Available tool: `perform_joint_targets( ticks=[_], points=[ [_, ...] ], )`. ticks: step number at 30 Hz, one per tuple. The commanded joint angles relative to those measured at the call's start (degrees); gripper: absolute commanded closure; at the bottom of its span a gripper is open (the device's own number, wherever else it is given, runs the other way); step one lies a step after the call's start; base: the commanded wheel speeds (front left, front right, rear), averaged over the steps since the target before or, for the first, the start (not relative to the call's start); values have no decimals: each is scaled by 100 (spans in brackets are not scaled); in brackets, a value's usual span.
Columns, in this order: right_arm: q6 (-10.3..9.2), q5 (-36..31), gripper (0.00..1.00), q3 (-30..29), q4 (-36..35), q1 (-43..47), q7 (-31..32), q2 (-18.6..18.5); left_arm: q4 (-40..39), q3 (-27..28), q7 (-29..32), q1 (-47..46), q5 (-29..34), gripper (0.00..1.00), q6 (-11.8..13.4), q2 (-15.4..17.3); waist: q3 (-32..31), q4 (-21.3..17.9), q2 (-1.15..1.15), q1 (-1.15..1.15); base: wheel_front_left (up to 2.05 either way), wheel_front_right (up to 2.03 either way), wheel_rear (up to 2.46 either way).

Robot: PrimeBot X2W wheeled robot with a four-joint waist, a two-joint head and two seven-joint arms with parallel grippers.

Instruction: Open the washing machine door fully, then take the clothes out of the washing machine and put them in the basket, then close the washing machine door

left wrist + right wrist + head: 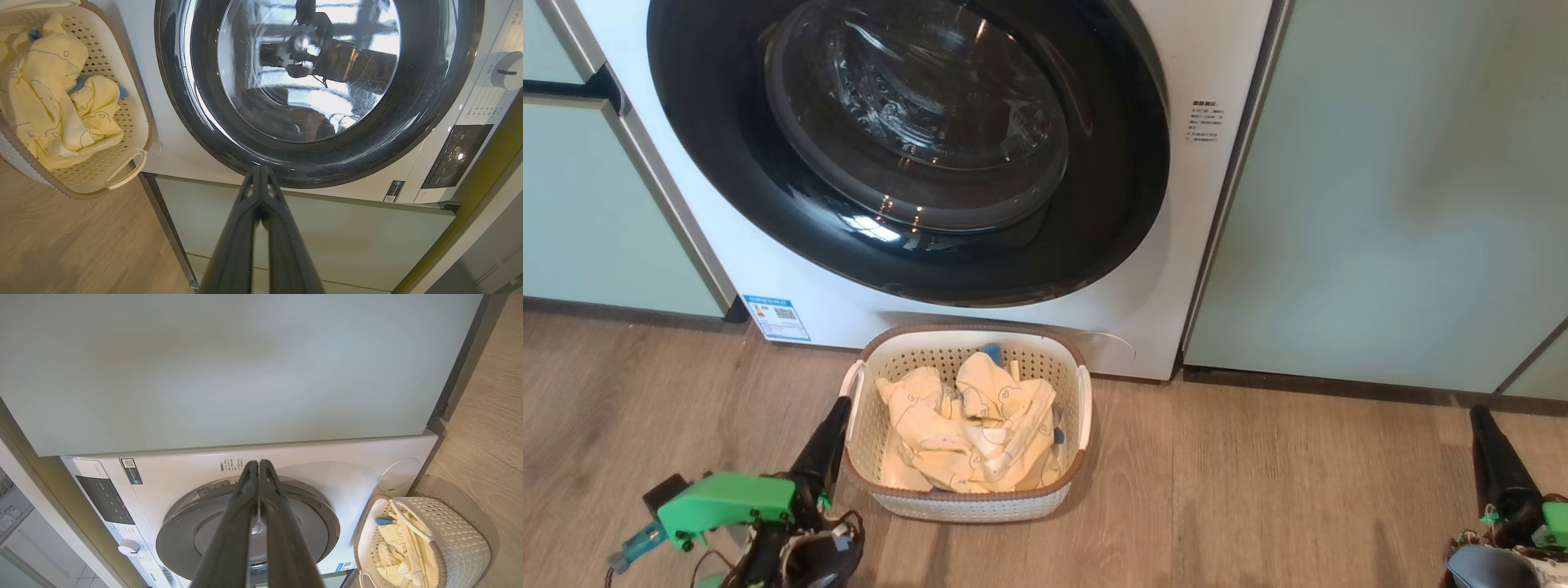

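L gripper (837, 412) is sitting nearest in the head view, fingers pressed together on nothing, tip just beside the basket (968, 333) where the clothes (972, 433) are lying; R gripper (1482, 425), likewise closed & empty, is hanging well apart at lower right, and the washing machine door (907, 139) is looking shut on the washing machine (1188, 269). L wrist view is facing the door glass past touching fingers, basket off to one side; R wrist view is looking across the door w/ fingers touching too. Risk, imo: L arm swinging could be knocking the basket, or the door is only resting unlatched
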Motion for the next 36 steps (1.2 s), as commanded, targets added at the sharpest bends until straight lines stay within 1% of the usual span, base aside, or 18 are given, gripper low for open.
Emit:
perform_joint_targets(
  ticks=[1,36],
  points=[
    [-16,-42,100,97,-184,-317,69,-39,-158,174,36,-324,-29,100,-41,52,0,0,0,0,0,0,0],
    [-16,-70,100,64,-183,-320,95,-16,-158,173,36,-324,-30,100,-41,52,0,0,0,0,0,0,0]
  ],
)
